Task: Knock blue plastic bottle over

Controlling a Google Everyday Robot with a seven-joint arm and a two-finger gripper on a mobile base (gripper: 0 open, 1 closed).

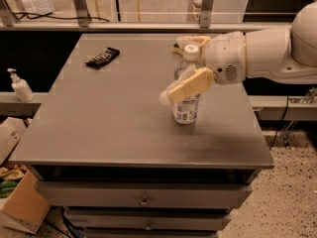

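Nearest to the camera, below the gripper, are two grey drawer fronts (99, 195), one over the other, and each has one small round knob (144, 201). Low and far to the left of the gripper stands one brown cardboard box (20, 207) on the floor. Above the drawers is the one flat grey table top (124, 128). On it the one clear, blue-tinted plastic bottle (185, 109) with white cap and blue-and-white label stands upright, toward the right half of the table and directly at the gripper. The one gripper (176, 68), with two tan fingers, comes in from the right on a thick white arm (267, 53). The fingers are spread wide and are not closed on anything. The near finger (190, 85) lies across the front of the bottle's body, and the far finger is behind the cap, so the bottle is between them. I cannot tell if the near finger really presses on it. To the left of the gripper and farther back lies one flat black rectangular packet (102, 57) on the table, well apart from the bottle. Far to the left, off the table, stands one small white pump dispenser bottle (20, 86) on a lower ledge.
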